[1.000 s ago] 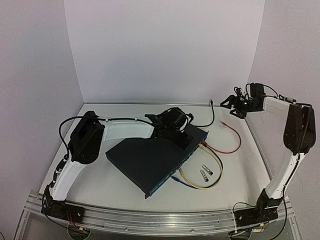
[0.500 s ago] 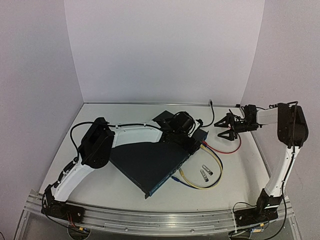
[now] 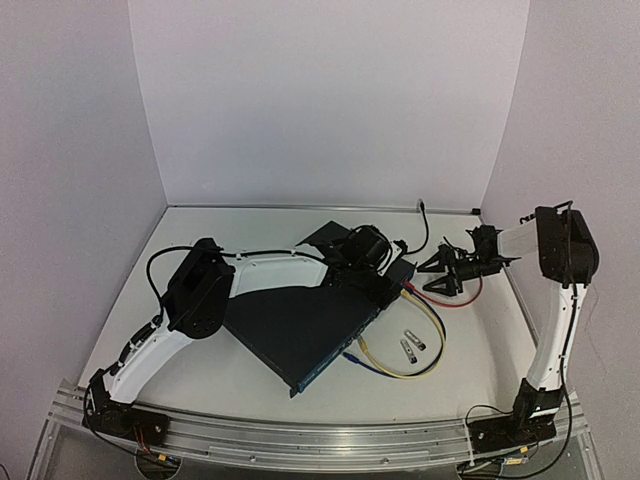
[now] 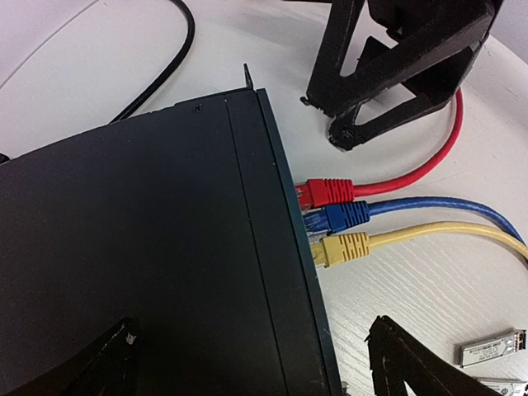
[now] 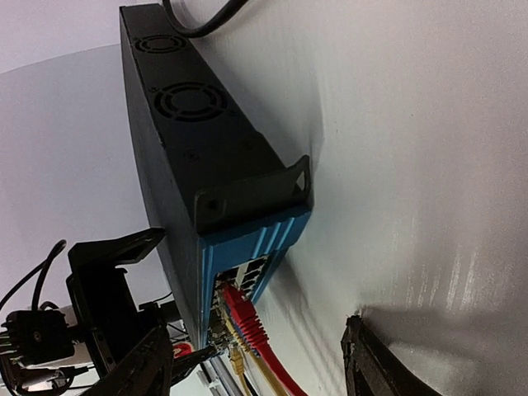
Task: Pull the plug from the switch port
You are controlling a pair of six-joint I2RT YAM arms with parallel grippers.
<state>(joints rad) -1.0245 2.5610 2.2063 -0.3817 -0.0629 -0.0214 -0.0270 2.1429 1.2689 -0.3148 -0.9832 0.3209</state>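
Right gripper (image 3: 438, 277) gapes near the red plug (image 4: 328, 191) in the switch (image 4: 148, 247).

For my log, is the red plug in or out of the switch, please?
In: the red plug sits seated in the switch face.

Switch (image 4: 148, 247) partly beyond frame edge

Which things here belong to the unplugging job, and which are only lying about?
Job: large flat dark navy metal switch; red plug, blue plug and yellow plug in its ports; open right tool near the red one.
Lying about: two small silver metal modules; black cable at the switch's rear.
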